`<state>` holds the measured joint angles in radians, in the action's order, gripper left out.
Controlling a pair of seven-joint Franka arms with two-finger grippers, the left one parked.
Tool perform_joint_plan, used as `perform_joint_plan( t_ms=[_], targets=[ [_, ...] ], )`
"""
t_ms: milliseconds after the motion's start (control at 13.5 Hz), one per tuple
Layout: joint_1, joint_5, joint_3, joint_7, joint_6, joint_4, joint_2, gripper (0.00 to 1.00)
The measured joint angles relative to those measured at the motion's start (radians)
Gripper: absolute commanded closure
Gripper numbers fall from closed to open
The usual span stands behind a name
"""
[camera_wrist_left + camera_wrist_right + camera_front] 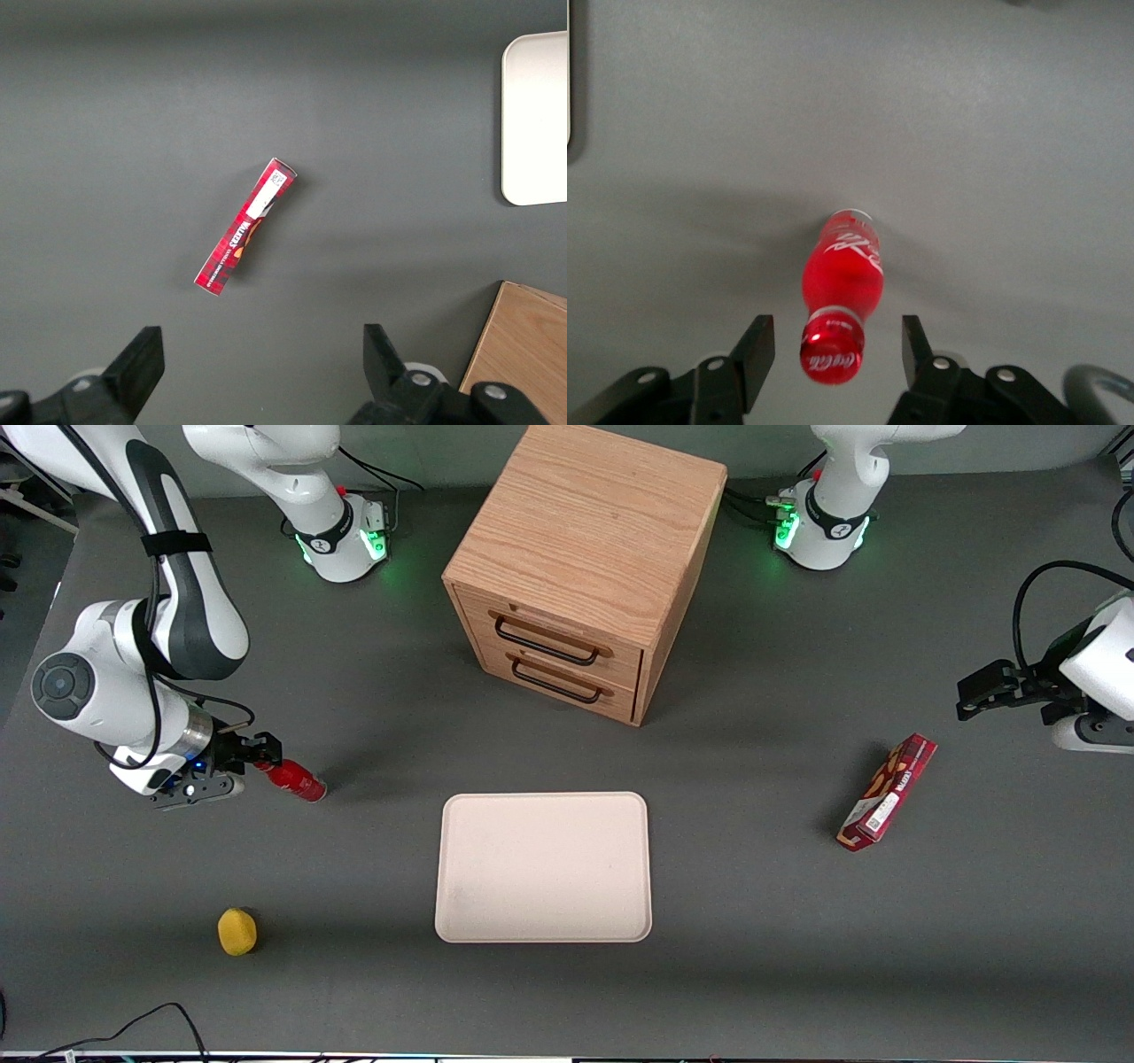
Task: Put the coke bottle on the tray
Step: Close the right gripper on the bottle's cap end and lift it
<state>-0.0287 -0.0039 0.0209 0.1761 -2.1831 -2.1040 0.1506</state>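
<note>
Coke bottle [842,282] between spread gripper [837,350] jaws

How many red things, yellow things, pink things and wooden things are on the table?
Red: 2, the coke bottle between the open fingers of the gripper, and the snack box.
Yellow: 1, the lemon-like ball.
Pale pink: 1, the tray.
Wooden: 1, the two-drawer cabinet.
Total: 5.

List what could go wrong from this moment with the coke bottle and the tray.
1. The gripper is open, its fingers either side of the coke bottle cap; closing only on that narrow glossy top could let it slip or swing.
2. The bottle stands upright, but it may topple when set down on the tray.
</note>
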Motion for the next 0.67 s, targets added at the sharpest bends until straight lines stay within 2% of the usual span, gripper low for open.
perform_joint_plan(
  t_ms=[296, 519, 667],
  targets=[
    [0.0, 0.0, 0.001, 0.0, -0.005, -0.017, -0.02, 0.94],
    [0.0, 0.001, 0.001, 0.0, -0.014, -0.018, -0.02, 1.0],
    [0.0, 0.001, 0.002, 0.0, -0.015, -0.018, -0.02, 1.0]
  ],
)
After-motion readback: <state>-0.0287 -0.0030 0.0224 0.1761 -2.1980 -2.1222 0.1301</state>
